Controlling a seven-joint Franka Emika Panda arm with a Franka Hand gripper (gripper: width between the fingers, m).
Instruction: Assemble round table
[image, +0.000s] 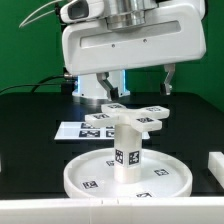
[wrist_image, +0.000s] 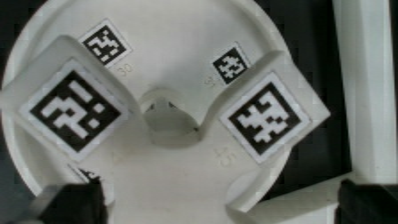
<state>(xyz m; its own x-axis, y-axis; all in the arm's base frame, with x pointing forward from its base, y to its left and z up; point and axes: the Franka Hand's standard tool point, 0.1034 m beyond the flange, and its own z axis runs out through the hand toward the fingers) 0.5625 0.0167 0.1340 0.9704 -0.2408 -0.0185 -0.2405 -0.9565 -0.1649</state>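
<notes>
Gripper (image: 136, 84) fingers spread, holding nothing, above the white plastic cross-shaped foot (image: 131, 115) seated atop the upright cylinder leg (image: 126, 152) for screwing.

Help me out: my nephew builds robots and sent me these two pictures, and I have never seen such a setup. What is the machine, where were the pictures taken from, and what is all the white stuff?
The big white machine is a robot arm ending in a two-finger gripper. One picture comes from a camera standing off the arm; the other from a camera on its wrist, looking down past the fingertips.

It is putting together a small round table, upside down. The large rimmed round disc lies on the black table, the short thick cylinder leg stands upright in its middle, and the cross-shaped foot sits on top of the leg. The black-and-white squares are tags stuck on the parts.

The flat sheet of tags behind is the marker board. The gripper hangs over the foot, open and not gripping it.
</notes>
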